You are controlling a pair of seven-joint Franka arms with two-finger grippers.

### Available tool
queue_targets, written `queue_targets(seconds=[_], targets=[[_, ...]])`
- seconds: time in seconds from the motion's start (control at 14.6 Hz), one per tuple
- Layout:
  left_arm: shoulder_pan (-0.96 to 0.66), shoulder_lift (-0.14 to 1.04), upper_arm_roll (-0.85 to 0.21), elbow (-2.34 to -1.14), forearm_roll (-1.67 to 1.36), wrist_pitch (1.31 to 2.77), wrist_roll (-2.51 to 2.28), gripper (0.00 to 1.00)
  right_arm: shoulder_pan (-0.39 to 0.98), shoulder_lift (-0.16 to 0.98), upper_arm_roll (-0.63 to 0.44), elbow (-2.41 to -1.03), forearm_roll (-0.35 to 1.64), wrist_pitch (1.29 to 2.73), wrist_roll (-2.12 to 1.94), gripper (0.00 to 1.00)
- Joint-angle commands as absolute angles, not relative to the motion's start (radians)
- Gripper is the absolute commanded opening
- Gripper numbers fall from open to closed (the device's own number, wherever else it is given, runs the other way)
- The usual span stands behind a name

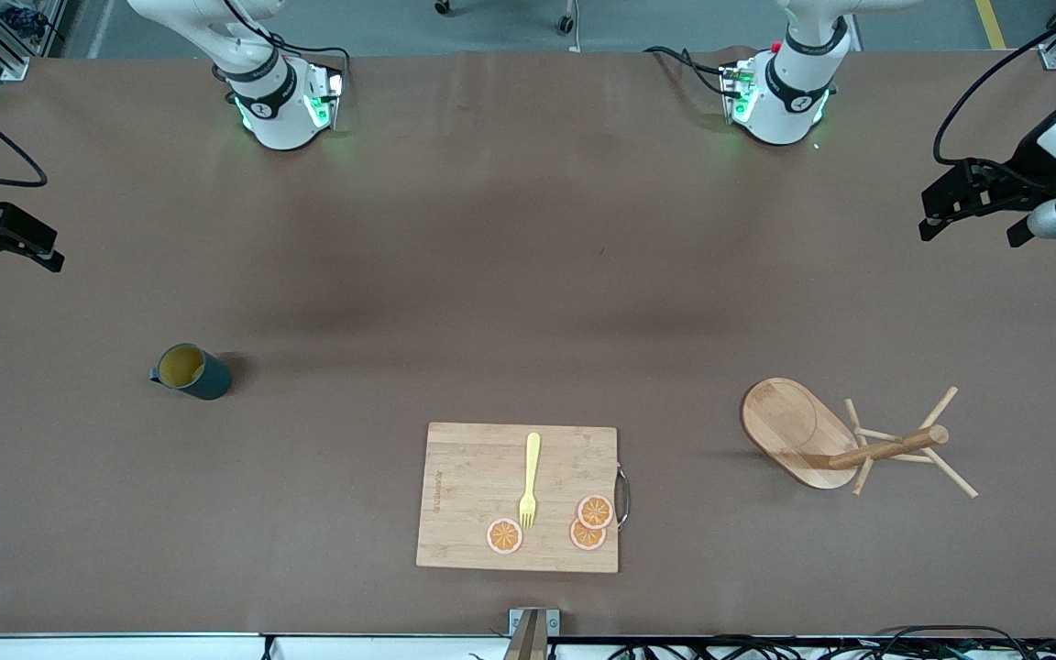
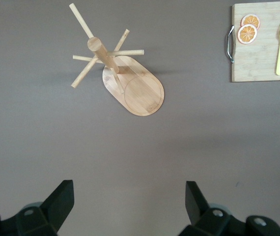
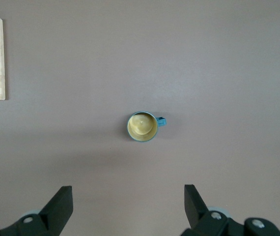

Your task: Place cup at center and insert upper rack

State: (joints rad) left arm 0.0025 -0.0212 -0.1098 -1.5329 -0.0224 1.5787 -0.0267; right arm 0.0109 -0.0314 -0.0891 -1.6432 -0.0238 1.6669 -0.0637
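We see cup upright on table, toward right arm's end, well apart from cutting board. Rack stands toward left arm's end, base on table, post and pegs up. Board at table's middle, nearest front camera, carries fork and three orange slices. Left gripper hangs over bare table near rack, jaws spread wide, holding nothing. Right gripper over bare table near cup, likewise wide and empty.

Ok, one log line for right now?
left gripper: open, over bare table | right gripper: open, waiting | cup: upright, untouched | mug tree: untouched
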Motion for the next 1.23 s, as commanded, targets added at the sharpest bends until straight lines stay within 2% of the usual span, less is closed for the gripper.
queue_targets(seconds=[0.0,0.82,0.96,1.16], targets=[[0.009,-0.021,-0.117,-1.525,-0.015,1.58,-0.025,1.0,0.025,-0.048,-0.095,-1.661,-0.031,1.667,-0.055,1.0],[0.006,-0.021,-0.115,-1.523,-0.014,1.582,-0.026,1.0,0.014,-0.009,-0.098,-1.661,-0.029,1.582,-0.095,1.0],[0.008,-0.021,-0.115,-1.523,-0.015,1.582,-0.026,1.0,0.024,0.02,-0.098,-1.663,-0.029,1.546,-0.107,1.0],[0.006,-0.021,-0.115,-1.523,-0.015,1.582,-0.029,1.0,0.015,0.13,-0.098,-1.664,-0.028,1.597,-0.104,1.0]])
